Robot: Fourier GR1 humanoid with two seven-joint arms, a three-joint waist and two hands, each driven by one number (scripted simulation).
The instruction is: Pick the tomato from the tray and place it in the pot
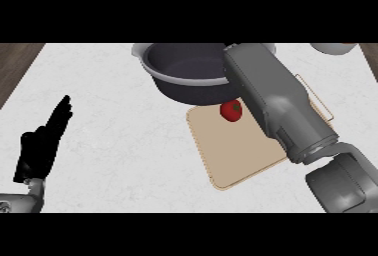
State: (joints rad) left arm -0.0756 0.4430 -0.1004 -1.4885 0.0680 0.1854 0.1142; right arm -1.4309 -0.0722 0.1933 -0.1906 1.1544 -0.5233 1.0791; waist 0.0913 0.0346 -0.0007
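Note:
A red tomato (230, 111) shows over the far end of the tan tray (235, 152), just in front of the dark pot (183, 70) with its grey rim. Whether the tomato rests on the tray or is lifted I cannot tell. My right forearm (277, 97) reaches from the lower right across the tray to the pot's right rim, passing just right of the tomato. The right hand itself is almost wholly cut off by the picture's top edge. At the far left my left hand (44, 142) rests open with its fingers pointing up, well away from tray and pot.
A pale round dish (332, 48) is cut off at the top right corner. The white counter ends at dark wood along the top left and top right. A thin tray handle (319, 102) pokes out right of the forearm.

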